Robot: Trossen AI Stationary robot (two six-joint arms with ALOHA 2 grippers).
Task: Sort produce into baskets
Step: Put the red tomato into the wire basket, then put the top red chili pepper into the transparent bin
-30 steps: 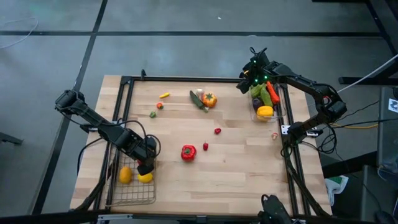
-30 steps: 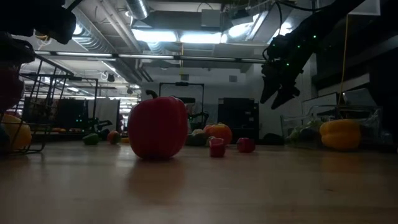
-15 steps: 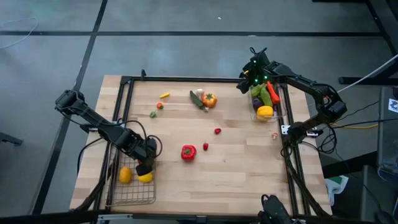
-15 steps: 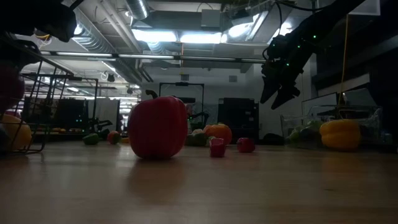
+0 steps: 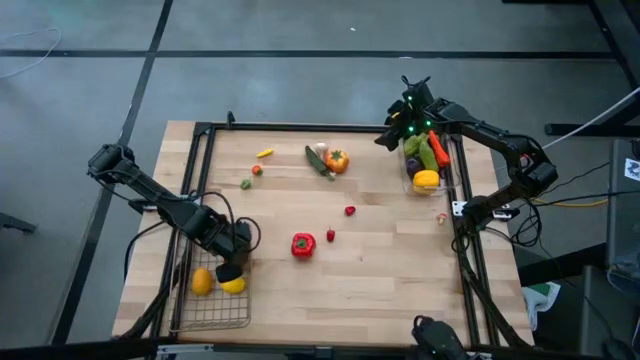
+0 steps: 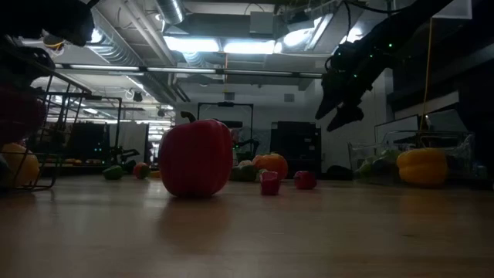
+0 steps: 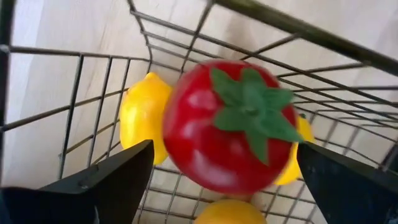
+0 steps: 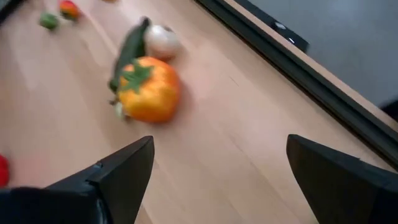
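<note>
Left gripper [image 7: 221, 171] fingers wide: round red toy tomato [image 7: 230, 127] between them, above the wire-mesh basket [image 7: 93, 93]. Right gripper [image 8: 214, 168] fingers wide, empty.

Tomato [image 7: 230, 134]: blurred between my left pincer's [image 7: 224, 180] fingers, hiding much of the right lemon.
Wire basket [image 6: 35, 131]: cut off by low view's edge.
Desk specks [image 5: 440, 217]: too small to name.

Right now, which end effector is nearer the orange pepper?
Right. The right end effector hovers just beside the orange pepper; the left end effector is far off, over the wire basket.
</note>
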